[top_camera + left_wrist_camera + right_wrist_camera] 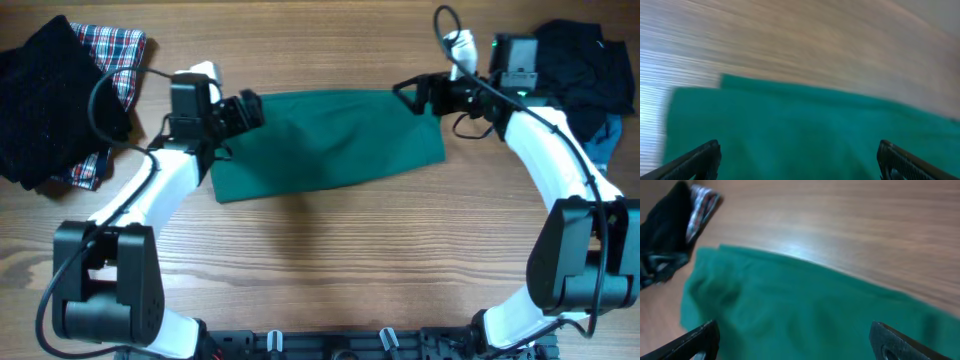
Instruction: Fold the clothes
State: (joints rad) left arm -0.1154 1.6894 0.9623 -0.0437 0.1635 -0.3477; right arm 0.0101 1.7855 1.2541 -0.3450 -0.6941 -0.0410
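— At the far left of the table (pixel 320 260), what could you make out?
— A black garment (pixel 45 95) lay over a plaid shirt (pixel 118 48) and hid most of it. The black one ran off the picture's edge.
— And the left gripper (pixel 248 108)?
— It sat at the left end of the green cloth (pixel 330 140), which lay spread flat in the middle of the table. The arm covered part of the cloth's left edge. From its own camera the two fingers (pixel 697 159) stood wide apart with nothing clasped, and green fabric lay beneath them. That view was smeared and the fingers were cropped by the bottom edge, so I couldn't tell whether they touched the cloth.
— The right gripper (pixel 410 92)?
— It was at the cloth's far-right corner, likewise spread wide and gripping nothing. Its camera was blurred too. Its fingers (pixel 692 339) were cut off at the bottom, and the black garment and plaid shirt showed only as smudges at the top left.
— Farther right?
— There was a dark pile (pixel 585 60) of clothes, partly behind the right arm, with a bit of blue fabric (pixel 603 138) poking out below it. The pile ran past the frame.
— Any writing?
— Nothing I could read. Anything printed on the arms was too small to make out.
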